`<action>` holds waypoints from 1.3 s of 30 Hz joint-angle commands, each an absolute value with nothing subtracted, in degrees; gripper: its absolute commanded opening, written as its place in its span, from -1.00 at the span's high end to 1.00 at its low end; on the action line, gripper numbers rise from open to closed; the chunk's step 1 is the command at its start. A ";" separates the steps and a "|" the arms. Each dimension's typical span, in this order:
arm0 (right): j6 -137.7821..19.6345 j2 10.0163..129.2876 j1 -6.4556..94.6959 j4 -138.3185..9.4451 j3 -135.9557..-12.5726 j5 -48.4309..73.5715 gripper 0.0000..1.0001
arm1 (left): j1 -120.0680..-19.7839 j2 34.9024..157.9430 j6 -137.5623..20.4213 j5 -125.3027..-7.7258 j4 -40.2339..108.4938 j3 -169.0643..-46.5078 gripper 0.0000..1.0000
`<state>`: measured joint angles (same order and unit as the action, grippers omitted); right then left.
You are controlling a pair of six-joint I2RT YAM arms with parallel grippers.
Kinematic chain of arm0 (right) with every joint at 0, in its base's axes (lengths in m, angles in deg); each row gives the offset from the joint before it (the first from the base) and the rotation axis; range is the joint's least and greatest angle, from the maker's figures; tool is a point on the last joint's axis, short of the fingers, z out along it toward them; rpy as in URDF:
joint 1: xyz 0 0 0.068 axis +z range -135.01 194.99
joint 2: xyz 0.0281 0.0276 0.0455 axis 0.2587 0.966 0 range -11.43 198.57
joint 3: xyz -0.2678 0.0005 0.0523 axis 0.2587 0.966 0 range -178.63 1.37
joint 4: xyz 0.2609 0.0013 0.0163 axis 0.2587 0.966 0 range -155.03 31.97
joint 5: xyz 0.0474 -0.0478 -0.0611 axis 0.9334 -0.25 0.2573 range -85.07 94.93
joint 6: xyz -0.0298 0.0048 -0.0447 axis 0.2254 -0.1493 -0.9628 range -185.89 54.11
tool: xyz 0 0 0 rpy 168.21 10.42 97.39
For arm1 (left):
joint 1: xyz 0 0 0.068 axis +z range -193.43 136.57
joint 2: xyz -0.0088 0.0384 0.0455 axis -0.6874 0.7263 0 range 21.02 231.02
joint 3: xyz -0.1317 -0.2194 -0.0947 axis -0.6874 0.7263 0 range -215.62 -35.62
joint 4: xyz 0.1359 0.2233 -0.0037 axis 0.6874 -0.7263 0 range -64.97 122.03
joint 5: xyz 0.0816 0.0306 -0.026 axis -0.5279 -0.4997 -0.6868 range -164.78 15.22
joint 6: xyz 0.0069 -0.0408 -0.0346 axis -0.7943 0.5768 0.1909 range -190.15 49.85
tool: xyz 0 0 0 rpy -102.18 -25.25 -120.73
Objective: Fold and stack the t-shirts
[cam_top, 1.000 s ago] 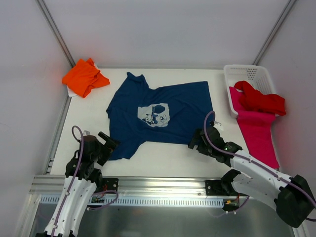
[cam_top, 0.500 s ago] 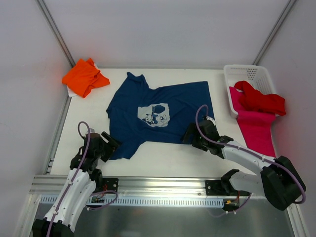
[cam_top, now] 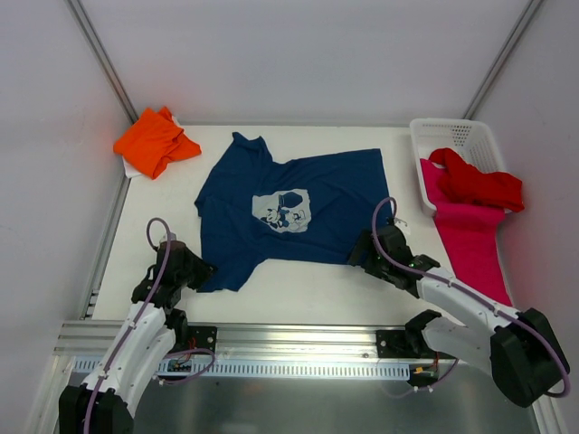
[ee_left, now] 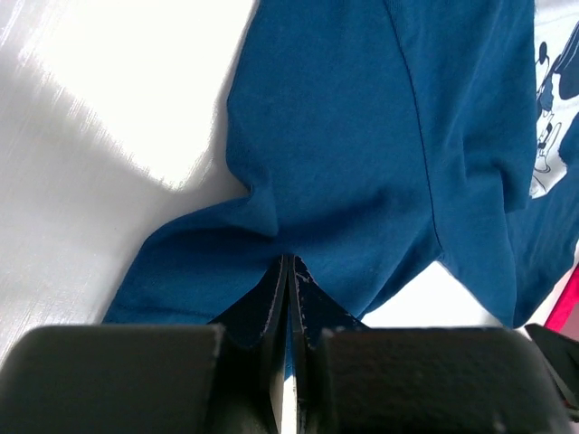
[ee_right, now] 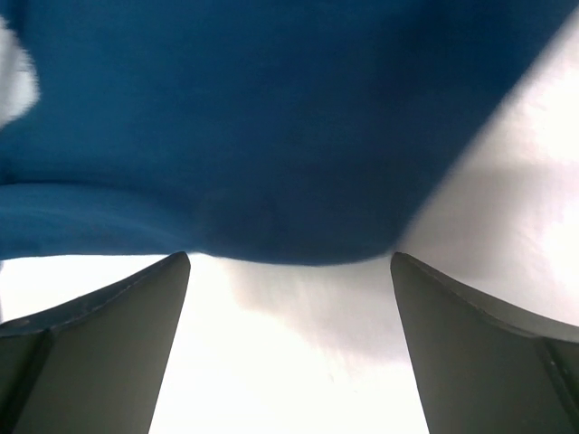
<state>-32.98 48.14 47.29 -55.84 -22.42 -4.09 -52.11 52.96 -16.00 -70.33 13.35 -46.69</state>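
Observation:
The navy blue t-shirt (cam_top: pixel 298 203) with a pale cartoon print lies spread flat in the middle of the table. My left gripper (cam_top: pixel 197 271) is shut on its near-left sleeve; in the left wrist view the jaws pinch a fold of the blue cloth (ee_left: pixel 344 163) at the left gripper (ee_left: pixel 291 260). My right gripper (cam_top: pixel 362 253) stands open at the shirt's near-right hem, and the blue hem (ee_right: pixel 271 117) lies just beyond the right gripper (ee_right: pixel 289 262). An orange t-shirt (cam_top: pixel 154 140) sits crumpled at the back left. A red t-shirt (cam_top: pixel 479 185) and a magenta-pink t-shirt (cam_top: pixel 470 240) hang from the basket.
A white plastic mesh basket (cam_top: pixel 452 136) stands at the back right with the red and pink cloth spilling out toward the table's right edge. Grey walls with metal rails close the left, back and right sides. A metal rail runs along the near edge.
My left gripper has closed on the navy shirt's near-left sleeve. The right arm shifted at the near-right hem, first left and back, still open.

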 commanded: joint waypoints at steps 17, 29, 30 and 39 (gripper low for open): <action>-35.03 31.28 46.11 -37.26 -24.62 -15.90 -0.99 | -60.29 58.89 -12.68 -72.49 15.68 -44.14 1.00; -49.71 56.84 42.07 -39.89 -51.70 -13.81 -0.99 | -75.41 54.36 -4.06 -77.49 1.55 -46.06 1.00; -49.98 59.04 40.15 -40.85 -53.46 -9.96 -0.99 | -76.11 52.85 -2.49 -78.20 -0.82 -47.03 1.00; -47.09 74.70 34.42 -44.81 -57.17 -4.48 -0.99 | -79.46 42.55 -0.45 -81.72 -21.13 -61.80 1.00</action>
